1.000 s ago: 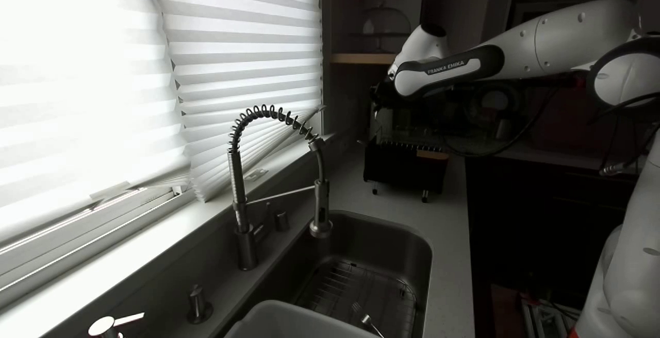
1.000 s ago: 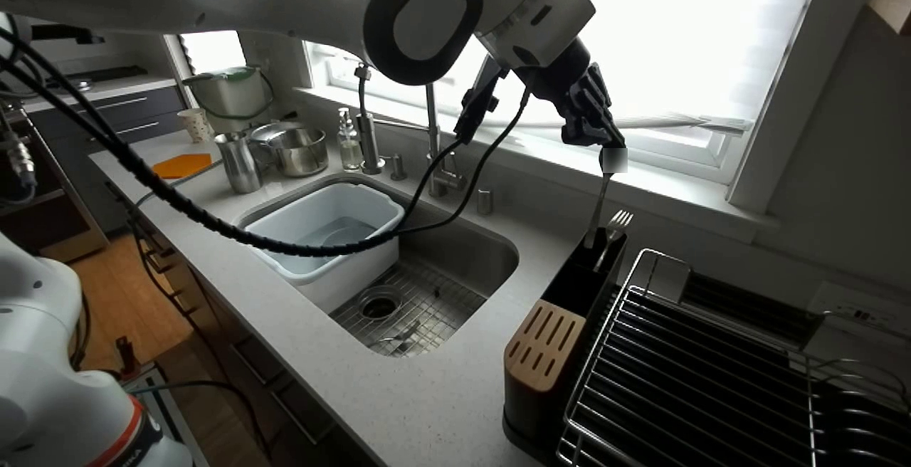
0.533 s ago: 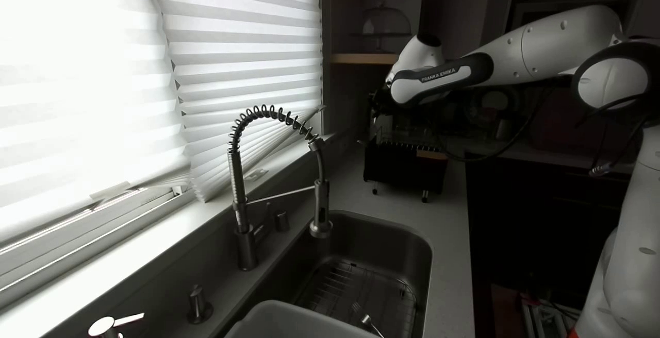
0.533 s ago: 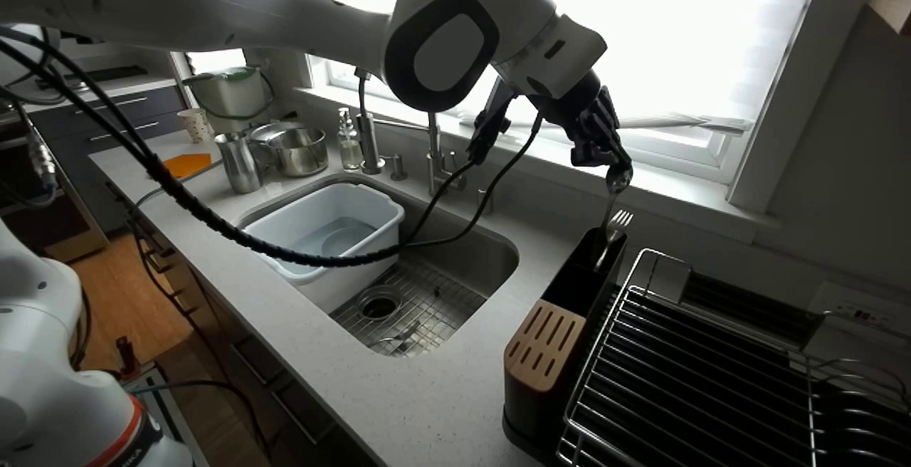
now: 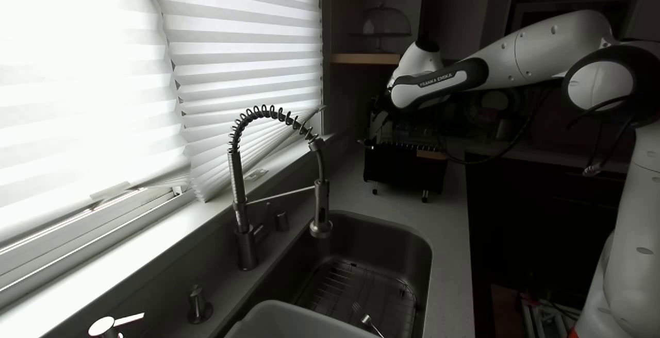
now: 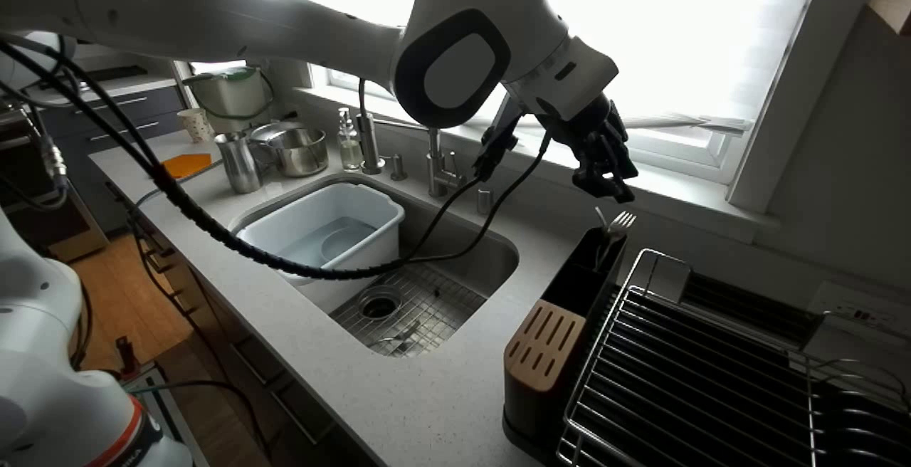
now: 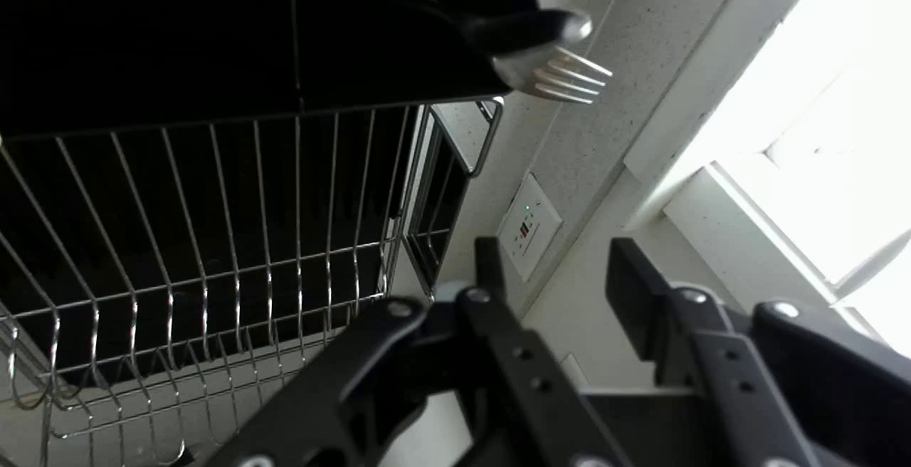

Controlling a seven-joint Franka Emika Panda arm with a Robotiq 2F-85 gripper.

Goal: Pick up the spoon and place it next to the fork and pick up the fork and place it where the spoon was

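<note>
The spoon (image 6: 602,218) stands in the black utensil holder, leaning close beside the fork (image 6: 622,223); only its upper end shows. In the wrist view the spoon (image 7: 537,28) is a dark shape with a bright tip, just above the fork's tines (image 7: 562,77) and seeming to overlap the fork. The holder (image 6: 580,275) has a slotted wooden part at its near end. My gripper (image 6: 626,186) is open and empty, a little above the two utensils. In the wrist view the gripper's fingers (image 7: 556,268) are apart with nothing between them. In an exterior view the gripper (image 5: 379,111) is dark.
A wire dish rack (image 6: 683,353) stands against the holder's right side. The window sill (image 6: 683,193) and wall are close behind the gripper. The sink (image 6: 491,253) holds a white tub (image 6: 356,268) and a loose utensil (image 6: 402,337). The faucet (image 5: 240,183) rises by the window.
My gripper was shut on the spoon's upper end a second ago. It has moved down and slightly right, then opened. The spoon has shifted toward the fork and dropped lower into the holder.
</note>
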